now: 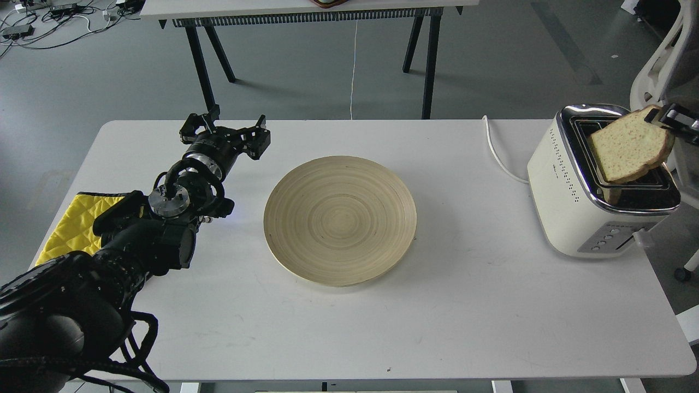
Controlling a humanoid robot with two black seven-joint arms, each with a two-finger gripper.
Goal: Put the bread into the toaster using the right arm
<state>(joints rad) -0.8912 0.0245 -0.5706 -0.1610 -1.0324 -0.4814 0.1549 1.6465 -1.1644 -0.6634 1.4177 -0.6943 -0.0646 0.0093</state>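
Observation:
The bread (628, 147) is a pale tan slice held tilted over the chrome top of the cream-white toaster (579, 202) at the table's right end. Its lower edge dips into the near slot. My right gripper (670, 117) shows only as black fingertips at the right edge, pinching the slice's upper right corner. The rest of the right arm is out of view. My left gripper (229, 128) is open and empty over the table's left part, left of the wooden plate.
A round wooden plate (339, 219) lies mid-table with nothing on it. A yellow cloth (71, 224) lies at the left edge under my left arm. The toaster's white cord (497, 153) runs back off the table. A white chair (663, 54) stands behind the toaster.

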